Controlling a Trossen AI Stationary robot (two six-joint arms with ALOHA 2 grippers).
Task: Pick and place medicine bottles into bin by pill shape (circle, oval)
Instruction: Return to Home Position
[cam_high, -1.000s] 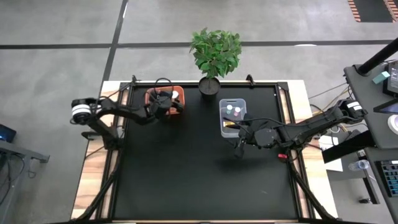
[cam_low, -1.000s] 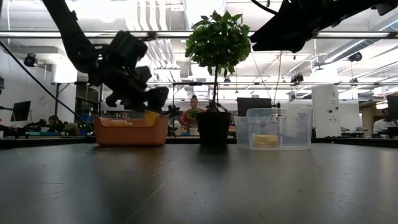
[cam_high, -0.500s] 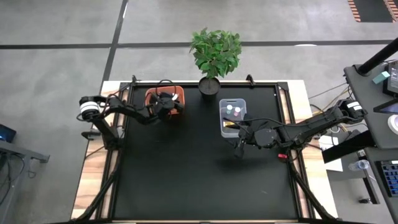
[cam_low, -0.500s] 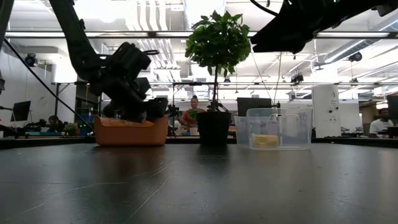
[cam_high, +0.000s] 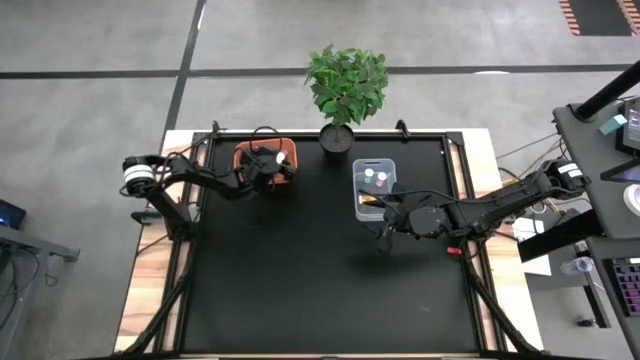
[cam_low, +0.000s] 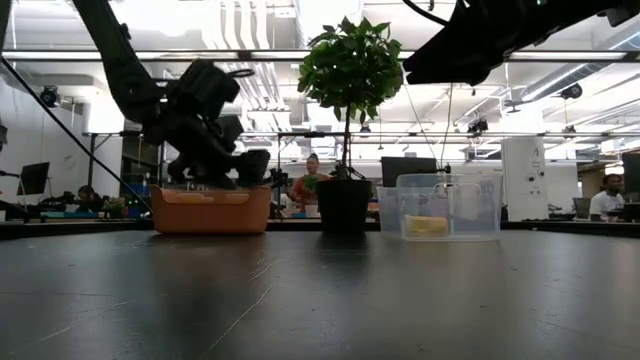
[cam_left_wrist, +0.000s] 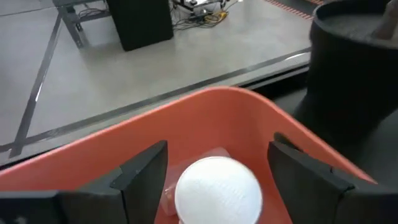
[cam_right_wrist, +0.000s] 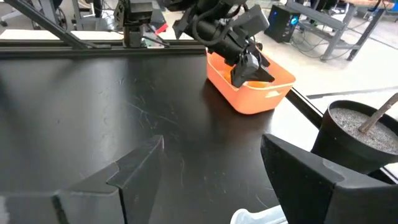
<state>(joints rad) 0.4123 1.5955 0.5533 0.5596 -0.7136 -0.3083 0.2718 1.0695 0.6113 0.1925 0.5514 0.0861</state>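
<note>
My left gripper (cam_left_wrist: 219, 144) stands open over the orange bin (cam_high: 266, 156) at the table's far left. A white-capped medicine bottle (cam_left_wrist: 217, 190) sits down inside that bin, between the two fingers and apart from both. The part it rests on is hidden by its cap. My right gripper (cam_right_wrist: 212, 140) stands open in the air on the near side of the clear bin (cam_high: 375, 188), with nothing between its fingers. Two white-capped bottles (cam_high: 375, 177) and something yellow (cam_low: 428, 226) lie in the clear bin.
A potted green plant (cam_high: 345, 85) stands at the far edge between the two bins, its black pot (cam_low: 343, 207) close to the orange bin's right side. The black tabletop (cam_high: 320, 280) spreads toward the near edge. People show in the room behind the table.
In the low view an amber bottle showed at my left gripper's fingertips just above the orange bin's rim a second ago. It no longer shows there: the gripper has let it go and it sits down inside the bin. My right arm has kept still.
</note>
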